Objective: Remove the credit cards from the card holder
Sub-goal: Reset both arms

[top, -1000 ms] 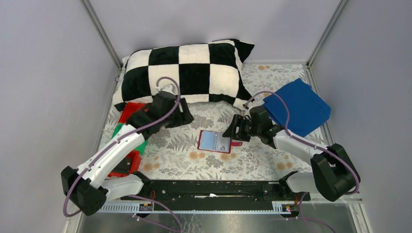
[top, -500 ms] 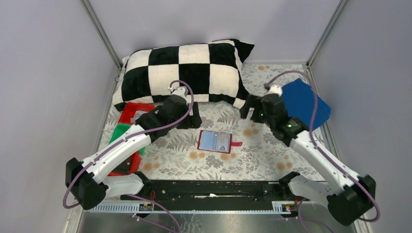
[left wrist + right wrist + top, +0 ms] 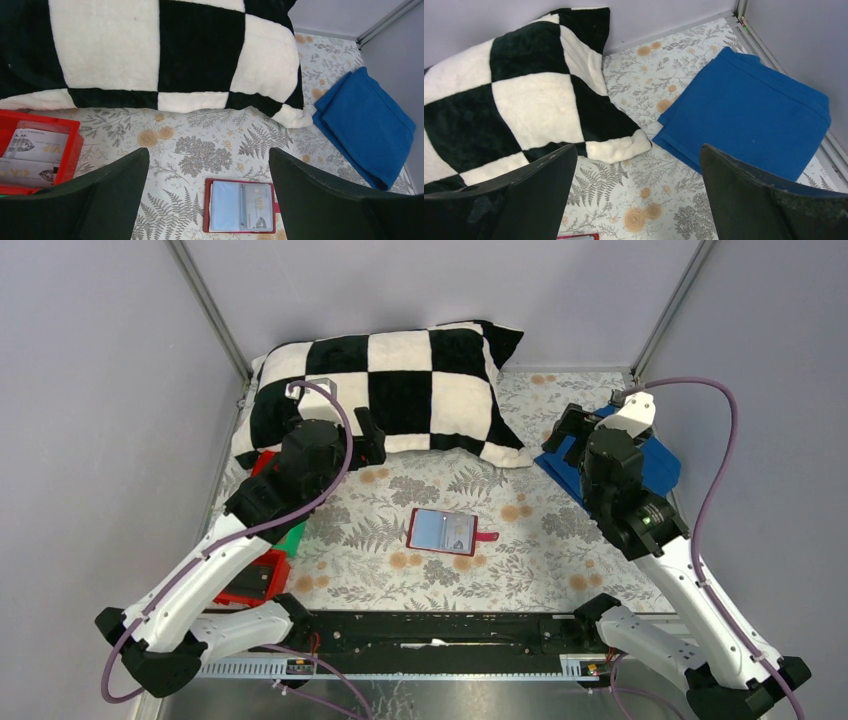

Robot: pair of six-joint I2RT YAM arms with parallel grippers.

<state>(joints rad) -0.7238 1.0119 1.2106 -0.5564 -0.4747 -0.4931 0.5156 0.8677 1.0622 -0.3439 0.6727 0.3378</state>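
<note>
Spreading wide with nothing between them, the dark fingers point(image 3: 115, 195) of the left gripper point(image 3: 207, 152) hang over the near edge of the checked pillow point(image 3: 385, 390), toward its left end. The right gripper point(image 3: 638, 147) hangs off the pillow's right end, its blunt, matte black fingers point(image 3: 744, 200) just as far apart and also empty.

In front of the pillow, apart from it and below its right half in the top view, the card holder point(image 3: 240, 206) lies open and flat. It is a small red booklet with two pale blue-grey clear sleeves side by side. The sleeve on the left looks plain. The one on the right shows a pale grey credit card point(image 3: 259, 207) with VIP lettering. A short red strap tab point(image 3: 487, 536) sticks out from the holder's right edge.

Off the pillow's near left corner sits a rigid red tray point(image 3: 74, 145) holding two pale cards point(image 3: 37, 140) marked VIP. A folded blue cloth point(image 3: 749, 110), soft and felt-like, lies beside the pillow's right end. The pillow itself is plush, in black and cream squares, on a floral tablecloth point(image 3: 540, 555).
</note>
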